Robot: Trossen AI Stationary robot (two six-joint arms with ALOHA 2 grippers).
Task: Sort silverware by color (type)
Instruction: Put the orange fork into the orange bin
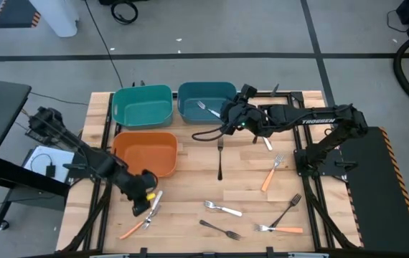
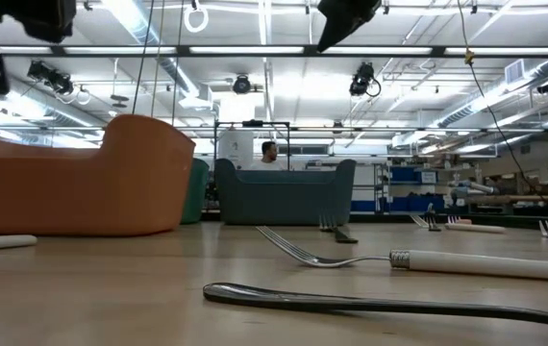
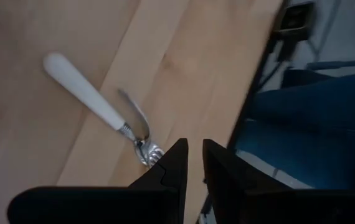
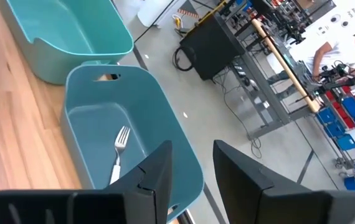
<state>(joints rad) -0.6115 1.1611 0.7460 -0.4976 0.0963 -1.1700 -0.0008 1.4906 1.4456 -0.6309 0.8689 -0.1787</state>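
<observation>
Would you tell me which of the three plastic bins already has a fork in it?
The blue bin, beside the green one. One silver fork lies inside; the green and orange bins show none.

Three bins on wooden table – green bin, blue bin, orange bin.

- We see three bins at the table's far left.
- One fork lies in the rightmost bin.
- Other forks lie scattered on the table nearer us.
</observation>
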